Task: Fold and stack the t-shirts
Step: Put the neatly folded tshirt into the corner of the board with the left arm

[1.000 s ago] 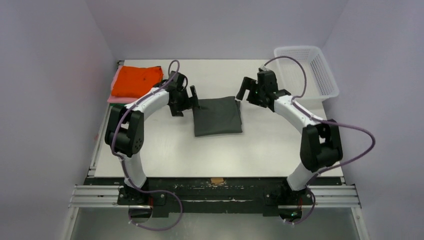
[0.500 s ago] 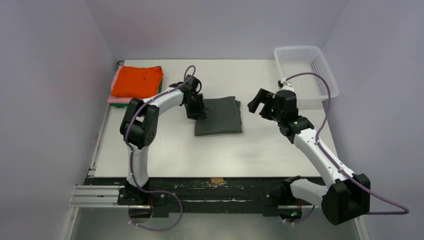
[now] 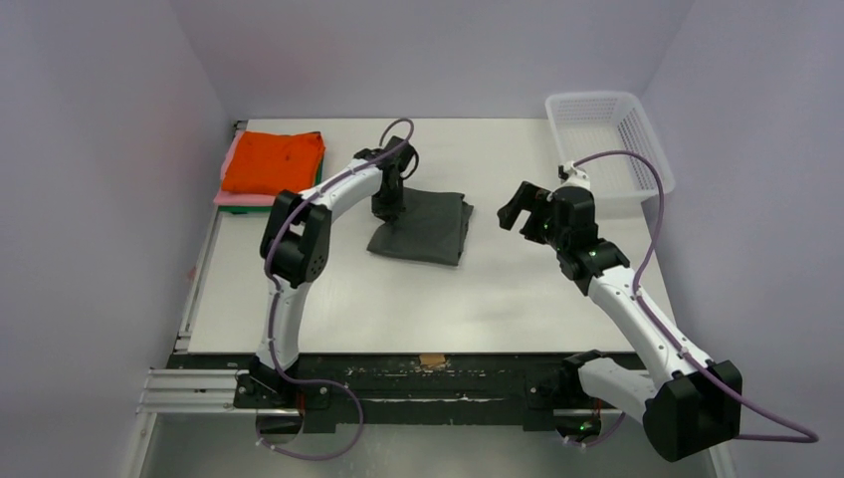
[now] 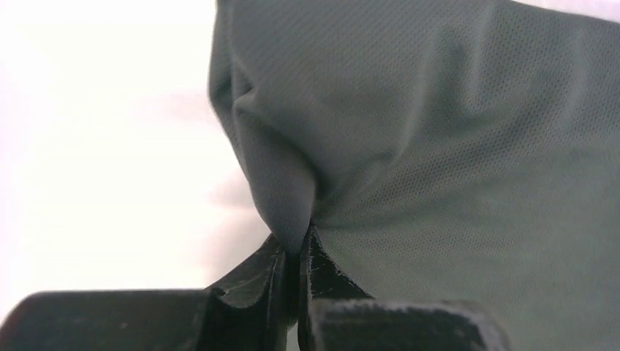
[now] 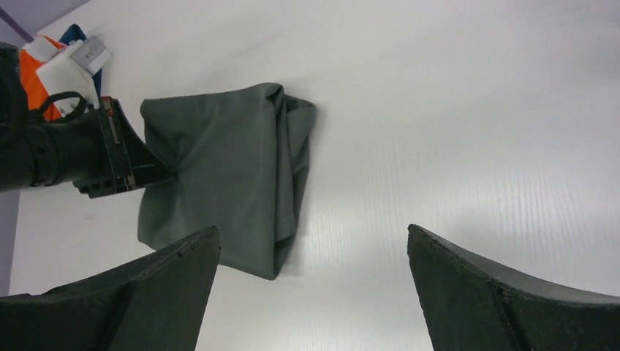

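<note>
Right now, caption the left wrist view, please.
Left end effector pinches a fold of the dark grey t-shirt on the white table.

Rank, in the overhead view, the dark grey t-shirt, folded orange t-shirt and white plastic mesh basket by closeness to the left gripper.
1. Dark grey t-shirt: pinched in the left gripper.
2. Folded orange t-shirt: far-left corner.
3. White plastic mesh basket: far-right corner.

The folded dark grey cloth t-shirt [image 3: 423, 231] lies skewed near the middle of the white bench [image 3: 518, 299], a rough rectangle with layered edges bunched on its right. The left hand [image 4: 298, 256] pinches a pucker at its left edge. At far left, 1 folded orange t-shirt [image 3: 274, 161] tops a pink t-shirt [image 3: 235, 198]. A green t-shirt [image 3: 319, 178] shows as a sliver at that stack's right edge.
</note>
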Tool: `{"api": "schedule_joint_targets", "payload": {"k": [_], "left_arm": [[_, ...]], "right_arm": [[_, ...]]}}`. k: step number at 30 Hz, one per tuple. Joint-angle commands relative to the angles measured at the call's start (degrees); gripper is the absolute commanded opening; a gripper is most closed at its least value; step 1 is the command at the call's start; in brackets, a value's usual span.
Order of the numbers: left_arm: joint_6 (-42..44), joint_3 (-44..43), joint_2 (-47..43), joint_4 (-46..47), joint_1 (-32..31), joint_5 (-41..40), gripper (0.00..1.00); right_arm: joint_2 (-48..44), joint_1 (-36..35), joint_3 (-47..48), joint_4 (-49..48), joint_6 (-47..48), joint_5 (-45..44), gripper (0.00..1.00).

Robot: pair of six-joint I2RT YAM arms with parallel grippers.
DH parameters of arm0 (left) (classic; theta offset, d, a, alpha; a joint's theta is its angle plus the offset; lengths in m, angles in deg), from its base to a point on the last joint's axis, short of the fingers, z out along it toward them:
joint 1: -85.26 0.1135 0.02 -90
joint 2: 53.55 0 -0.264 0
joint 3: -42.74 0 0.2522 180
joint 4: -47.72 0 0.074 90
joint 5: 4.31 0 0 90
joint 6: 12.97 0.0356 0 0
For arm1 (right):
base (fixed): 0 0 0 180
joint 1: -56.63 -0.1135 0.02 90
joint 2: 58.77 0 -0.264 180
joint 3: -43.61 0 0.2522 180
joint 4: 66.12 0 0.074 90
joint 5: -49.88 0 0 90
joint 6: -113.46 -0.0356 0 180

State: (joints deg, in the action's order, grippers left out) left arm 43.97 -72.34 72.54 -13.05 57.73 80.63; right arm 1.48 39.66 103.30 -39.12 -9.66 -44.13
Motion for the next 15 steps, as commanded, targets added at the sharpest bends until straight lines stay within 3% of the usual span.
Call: {"api": "schedule_joint_targets", "payload": {"k": [1,4,15], "left_arm": [[11.2,-6.2,0.3,-4.8,0.9,-18.9,0.0],[17.9,-7.2,-1.1,-2.1,1.7,-25.4,0.0],[44.0,-11.1,-1.8,10.3,6.2,-37.0,0.0]], "right_arm": [[-0.9,-0.2,-0.7,-2.7,1.6,-0.8,0.99],[-0.5,-0.2,-1.0,-3.7,2.1,-1.0,0.99],[0.7,-0.2,-1.1,-5.0,3.7,-2.8,0.98]]}}
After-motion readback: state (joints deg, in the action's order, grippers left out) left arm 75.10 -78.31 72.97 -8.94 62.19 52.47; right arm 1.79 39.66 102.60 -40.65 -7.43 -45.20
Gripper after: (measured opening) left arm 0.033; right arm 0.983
